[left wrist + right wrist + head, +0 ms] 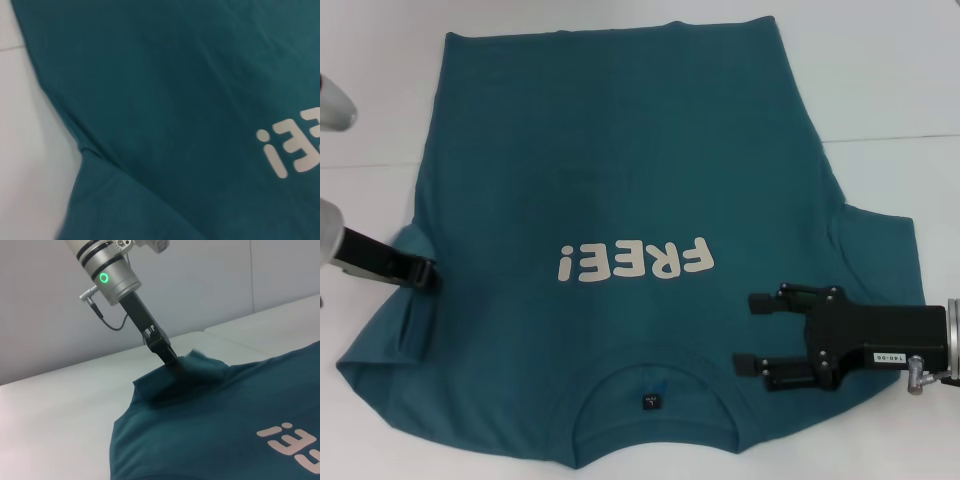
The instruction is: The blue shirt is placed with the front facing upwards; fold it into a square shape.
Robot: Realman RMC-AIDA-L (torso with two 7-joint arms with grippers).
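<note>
The blue shirt (620, 170) lies spread flat on the white table, front up. Its white "FREE!" lettering (638, 262) shows on the chest, and the collar (655, 400) with a small black tag is nearest me. My left gripper (430, 275) is at the shirt's left sleeve (405, 330). From the right wrist view the left gripper (170, 359) is shut on a pinch of sleeve cloth (197, 365), which is raised a little off the table. My right gripper (752, 333) hovers open over the shirt's right shoulder, beside the right sleeve (880, 260), with nothing between its fingers.
The white table (880, 80) shows bare past the shirt on both sides, with a seam line (890, 137) running across it at the right. A grey wall (210, 285) stands behind the table on the left arm's side.
</note>
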